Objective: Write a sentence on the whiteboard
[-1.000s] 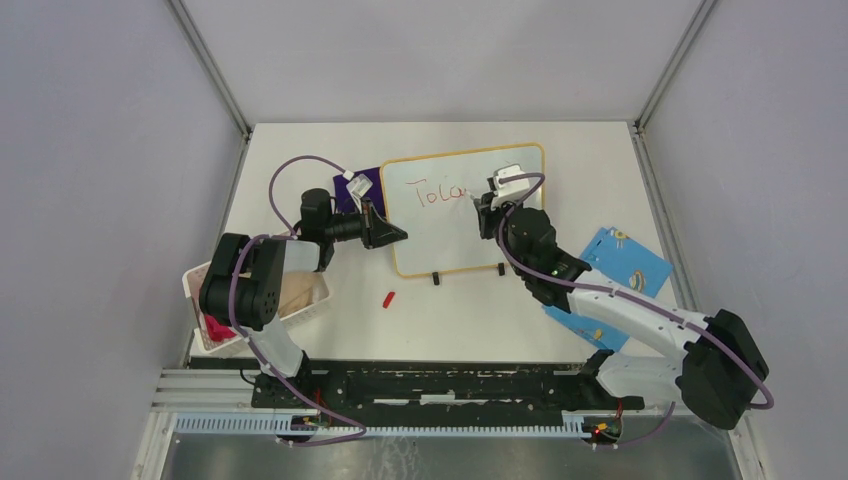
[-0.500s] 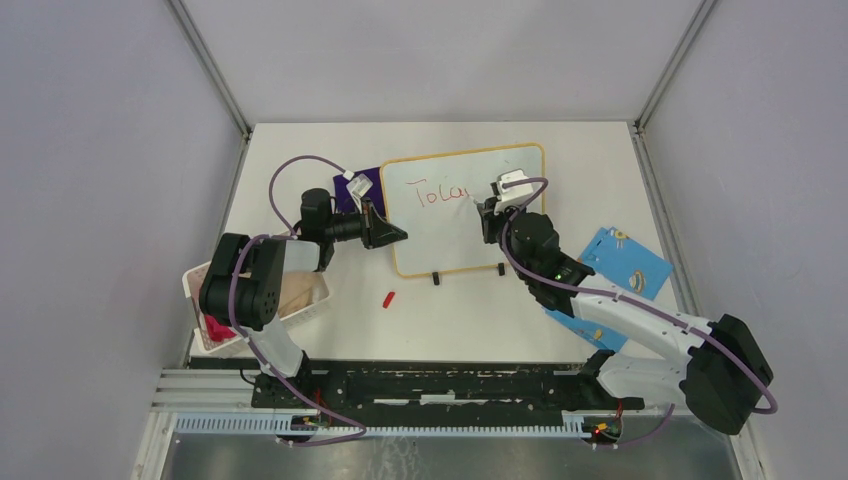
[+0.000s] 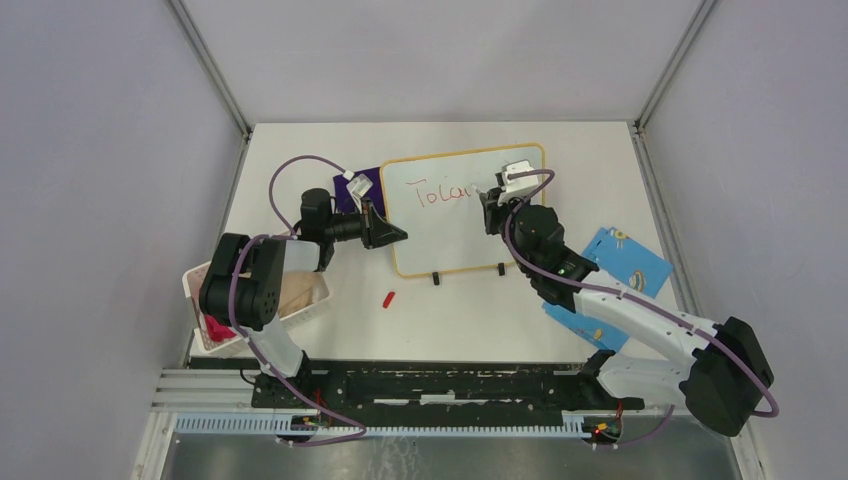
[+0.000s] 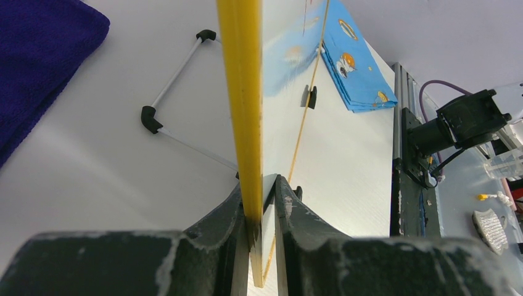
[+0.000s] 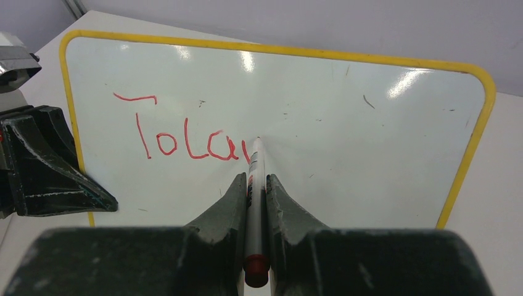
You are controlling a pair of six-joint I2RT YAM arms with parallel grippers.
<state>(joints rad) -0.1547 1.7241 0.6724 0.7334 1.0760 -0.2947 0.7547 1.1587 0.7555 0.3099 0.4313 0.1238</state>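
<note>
The whiteboard point(image 3: 455, 225), white with a yellow frame, stands tilted on two black feet mid-table. It also shows in the right wrist view point(image 5: 345, 117) and edge-on in the left wrist view point(image 4: 243, 92). Red letters "Tola" point(image 5: 185, 142) point(image 3: 440, 192) are on it, with a further stroke beside the pen tip. My left gripper point(image 3: 385, 235) point(image 4: 264, 185) is shut on the board's left edge. My right gripper point(image 3: 487, 212) point(image 5: 256, 185) is shut on a white marker with a red end point(image 5: 255, 203), its tip touching the board just right of the letters.
A purple cloth point(image 3: 352, 190) lies behind the board's left side. A red marker cap point(image 3: 389, 297) lies on the table in front. A folded blue cloth point(image 3: 615, 270) lies at the right. A white bin point(image 3: 245, 305) sits at the left edge.
My right gripper has shifted slightly right and farther back along the board with the marker. The left arm has not moved.
</note>
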